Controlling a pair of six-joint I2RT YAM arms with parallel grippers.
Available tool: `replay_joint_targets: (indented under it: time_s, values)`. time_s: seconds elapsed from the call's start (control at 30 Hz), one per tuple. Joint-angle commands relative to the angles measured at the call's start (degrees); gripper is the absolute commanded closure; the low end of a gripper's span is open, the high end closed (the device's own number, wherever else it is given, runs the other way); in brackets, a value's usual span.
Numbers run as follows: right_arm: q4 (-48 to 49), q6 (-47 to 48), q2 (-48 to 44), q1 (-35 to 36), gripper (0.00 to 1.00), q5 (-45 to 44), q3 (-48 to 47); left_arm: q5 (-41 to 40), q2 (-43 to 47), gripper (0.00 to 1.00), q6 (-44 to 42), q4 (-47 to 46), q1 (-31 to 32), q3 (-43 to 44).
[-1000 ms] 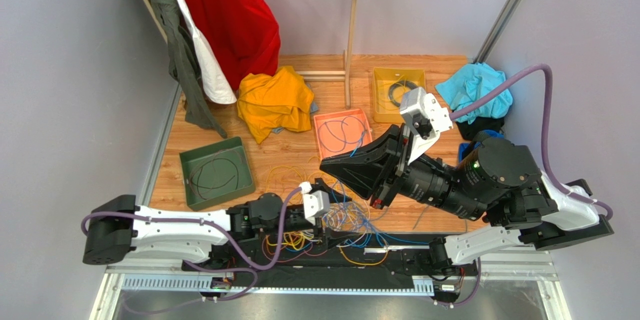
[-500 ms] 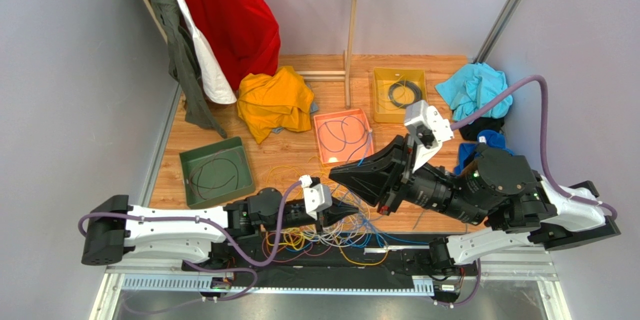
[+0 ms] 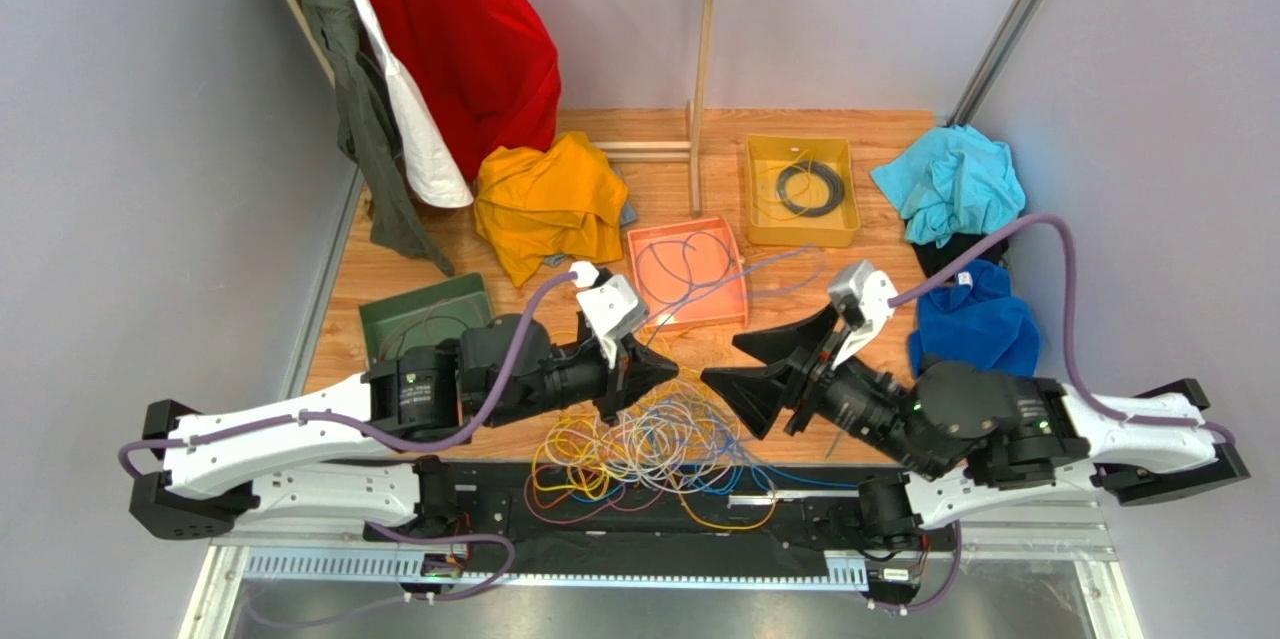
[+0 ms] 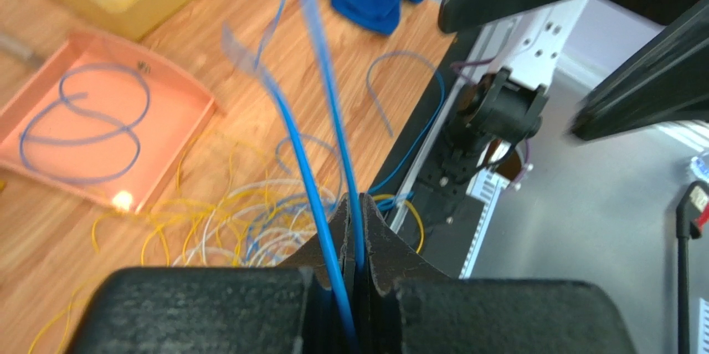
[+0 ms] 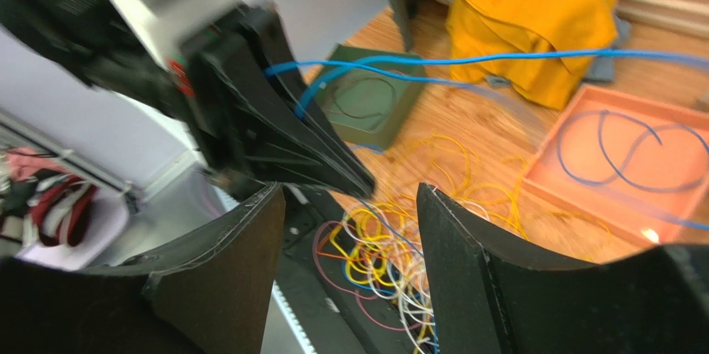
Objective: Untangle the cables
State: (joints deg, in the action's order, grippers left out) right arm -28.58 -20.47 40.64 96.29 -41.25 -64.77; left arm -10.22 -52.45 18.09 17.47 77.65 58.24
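The cables (image 3: 649, 447) lie as a tangle of yellow, white, blue and orange wires at the table's near edge, partly over the black base rail. My left gripper (image 3: 657, 366) hangs just above and beyond the tangle, shut on a blue cable (image 4: 319, 192). That cable is doubled through the jaws and runs off toward the orange tray (image 3: 649, 252). In the left wrist view both strands come up from between the left gripper's closed fingers. My right gripper (image 3: 723, 368) faces it from the right, open and holding nothing. Through the right gripper (image 5: 351, 192) I see the cables (image 5: 408, 263) below.
The orange tray holds a loose blue cable (image 3: 684, 267). A yellow tray (image 3: 759, 204) with a coiled black cable stands behind it. A green tray (image 3: 394, 321) sits half under my left arm. Yellow, blue and turquoise cloths lie around, and a wooden stand (image 3: 700, 84) rises at the back.
My left gripper shut on the blue cable where it hung from my right gripper and pulled it up and away from the near edge. My right gripper came down from high up and opened.
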Motion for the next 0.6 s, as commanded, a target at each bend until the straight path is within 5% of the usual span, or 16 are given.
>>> replay_joint_targets:
  time_s: [0.0,0.37,0.57]
  values:
    - [0.63,-7.47,-5.04,0.13,0.36,-9.53,9.64,-0.94,-4.33,1.00,6.17,20.22,-0.57,6.88]
    - [-0.08,-19.17,-12.61,0.04,0.30,-7.18,25.39,-3.06,-13.73,1.00,2.23,38.33,-13.91,30.87]
    - [2.03,-19.69,-11.29,0.13,0.35,-3.40,29.00,-0.59,-27.95,1.00,-2.61,46.14,-21.21,55.01]
